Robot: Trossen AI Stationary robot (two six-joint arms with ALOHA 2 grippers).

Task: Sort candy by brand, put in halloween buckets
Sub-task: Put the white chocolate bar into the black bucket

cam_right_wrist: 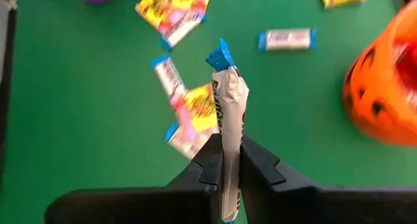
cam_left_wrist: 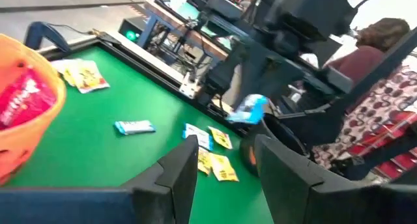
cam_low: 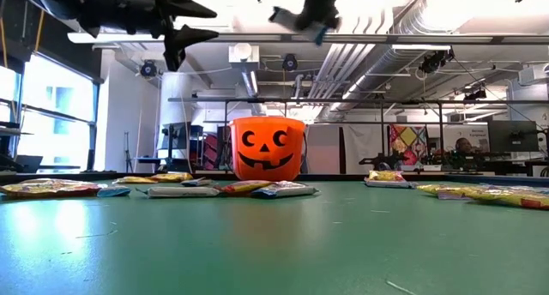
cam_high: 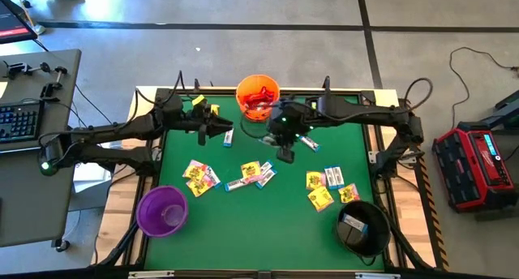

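left gripper (cam_high: 229, 131) | fingers apart, empty, beside orange bucket (cam_high: 258, 96) || right gripper (cam_right_wrist: 227, 160) | clamped on white-blue candy (cam_right_wrist: 229, 113), raised over green table (cam_high: 284, 218)

On the green felt-topped desk (cam_high: 243, 222), the orange plastic pumpkin-face bucket (cam_high: 258, 96) stands at twelve o'clock, holding red wrapped packets (cam_left_wrist: 23, 97). The purple round plastic bucket (cam_high: 162, 211) stands at eight o'clock, the black round plastic bucket (cam_high: 362, 225) at four o'clock with a white-blue packet (cam_high: 352, 224) inside. A cluster of flat yellow and white-blue candy packets (cam_high: 200, 178) lies between the centre and nine o'clock; another cluster (cam_high: 251, 175) lies at the centre; a third (cam_high: 326, 187) lies toward three o'clock. The left claw (cam_high: 220, 128) hangs just at the orange bucket's nine o'clock side. The right claw (cam_high: 285, 155) hangs at its five o'clock, above the desk, pinching a long white-blue wrapped candy bar (cam_right_wrist: 229, 113).
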